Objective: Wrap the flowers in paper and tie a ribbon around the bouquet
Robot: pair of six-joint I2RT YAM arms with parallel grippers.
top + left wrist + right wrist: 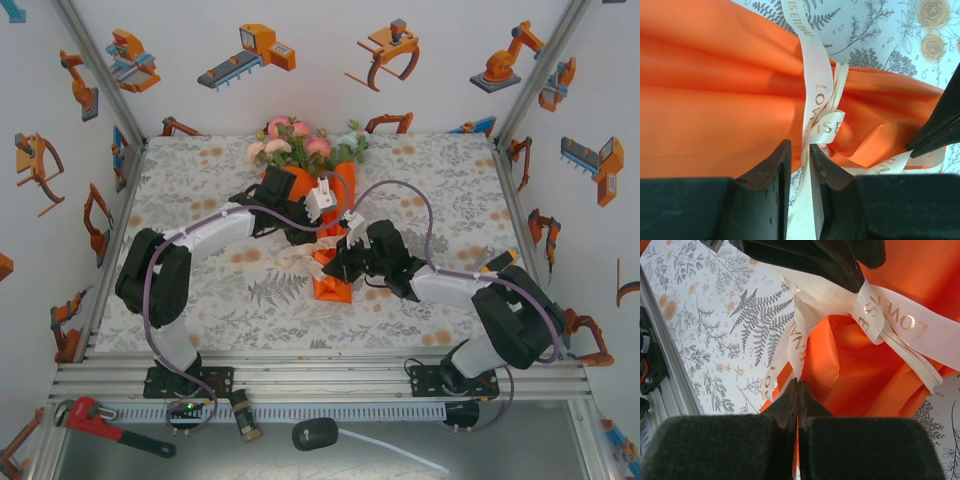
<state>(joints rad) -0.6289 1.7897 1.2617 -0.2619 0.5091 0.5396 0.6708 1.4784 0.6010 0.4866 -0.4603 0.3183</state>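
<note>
The bouquet lies mid-table, its flowers [295, 140] pink and cream at the far end and the orange paper [333, 285] narrowing toward me. A cream ribbon [817, 75] with gold letters is wrapped and knotted round the paper [715, 100]. My left gripper [799, 146] sits at the knot. Its fingers stand narrowly apart with a ribbon tail running between them, touching only the right finger. My right gripper [797, 381] is shut with a ribbon [890, 315] end pinched at its tips, against the paper [860, 370]. From above, the left gripper [312, 232] and right gripper [338, 262] meet over the cone.
The floral tablecloth [250, 290] covers the table inside printed walls. An aluminium rail [670, 385] runs along the near edge. On the front shelf lie a red pipe wrench [105, 425] and a black plug with a white cable [315, 433].
</note>
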